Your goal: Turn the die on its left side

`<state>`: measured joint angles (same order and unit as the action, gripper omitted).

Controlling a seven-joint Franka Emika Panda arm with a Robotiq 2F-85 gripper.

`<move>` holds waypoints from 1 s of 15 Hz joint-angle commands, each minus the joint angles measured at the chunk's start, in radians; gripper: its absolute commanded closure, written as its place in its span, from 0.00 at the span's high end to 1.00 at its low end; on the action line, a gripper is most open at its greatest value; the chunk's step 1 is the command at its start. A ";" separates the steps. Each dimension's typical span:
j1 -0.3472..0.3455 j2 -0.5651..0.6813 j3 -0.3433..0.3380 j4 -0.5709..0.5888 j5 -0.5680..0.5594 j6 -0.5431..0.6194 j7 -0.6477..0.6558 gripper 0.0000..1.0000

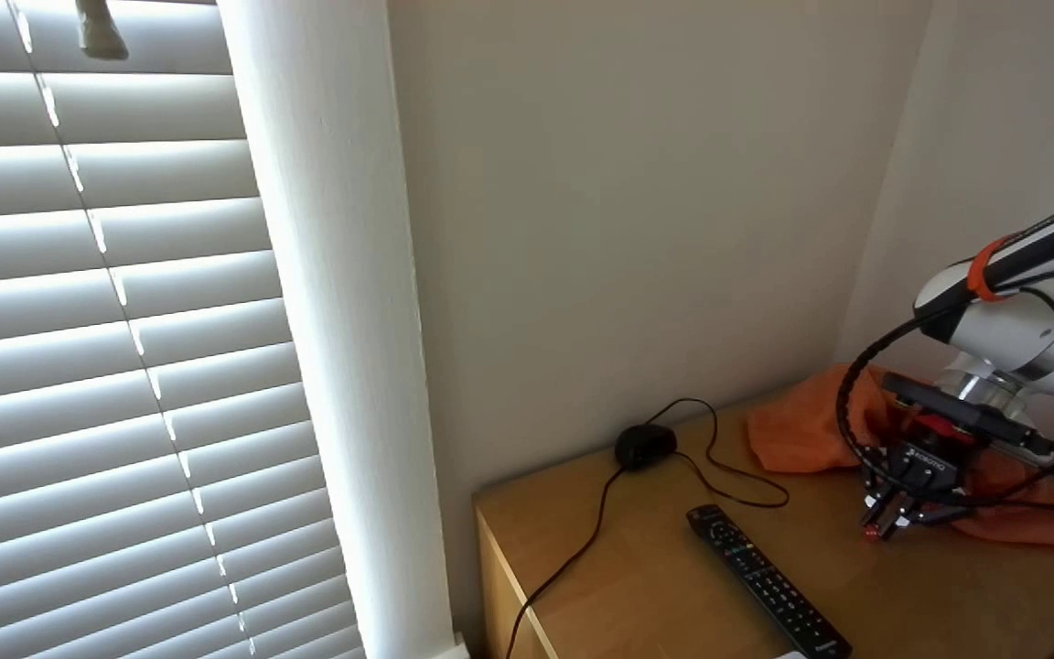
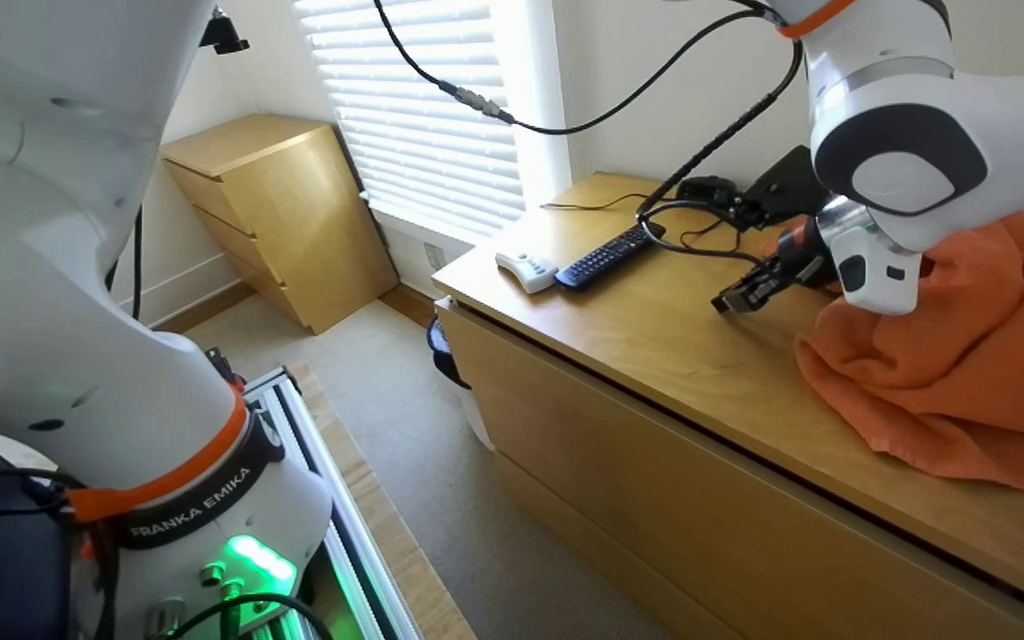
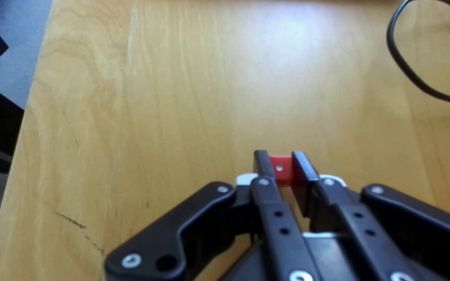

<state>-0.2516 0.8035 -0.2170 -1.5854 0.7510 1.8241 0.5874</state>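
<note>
The die (image 3: 281, 170) is small and red, with one white dot on the face toward the camera in the wrist view. My gripper (image 3: 280, 157) is shut on it, with one black finger against each side. In an exterior view the die (image 1: 872, 532) shows as a red spot at the fingertips of my gripper (image 1: 885, 523), low over the wooden tabletop. I cannot tell whether it touches the wood. In an exterior view my gripper (image 2: 729, 304) points down at the tabletop (image 2: 654, 333), and the die is hidden there.
An orange cloth (image 1: 797, 435) (image 2: 948, 382) lies beside and behind the gripper. A black remote (image 1: 768, 581) (image 2: 608, 258) and a white device (image 2: 527, 271) lie on the tabletop. A small black box (image 1: 645, 446) with cables sits by the wall. The tabletop's edge (image 3: 27, 103) runs along the left in the wrist view.
</note>
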 commanded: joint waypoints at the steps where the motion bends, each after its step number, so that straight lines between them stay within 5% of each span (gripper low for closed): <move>1: 0.092 -0.065 -0.035 -0.065 -0.107 0.098 0.095 0.04; 15: 0.311 -0.181 -0.055 -0.285 -0.629 0.543 0.411 0.04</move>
<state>0.0191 0.6590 -0.2493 -1.7766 0.2065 2.2684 0.9301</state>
